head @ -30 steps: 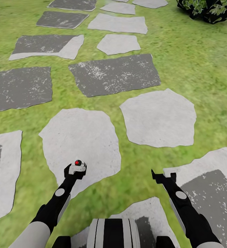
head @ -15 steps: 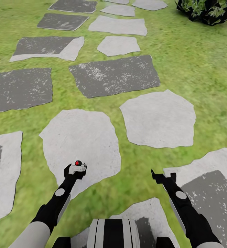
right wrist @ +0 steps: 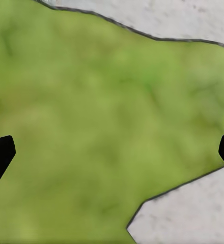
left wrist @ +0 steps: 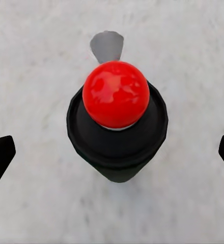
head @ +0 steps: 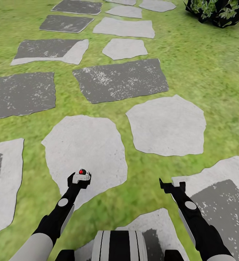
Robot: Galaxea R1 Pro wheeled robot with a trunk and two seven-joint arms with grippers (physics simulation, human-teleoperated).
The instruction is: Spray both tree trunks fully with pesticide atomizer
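Reaching forward low over paving stones (head: 85, 145), left tool (head: 80, 178) open above atomizer (left wrist: 117, 119), right tool (head: 172, 187) apart

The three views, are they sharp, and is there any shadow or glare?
Head view: paving stones have crisp edges, the grass looks smeared, light is flat with no cast shadows. Left wrist view: the atomizer is sharp, its red knob carries soft highlights. Right wrist view: the grass is blurred.
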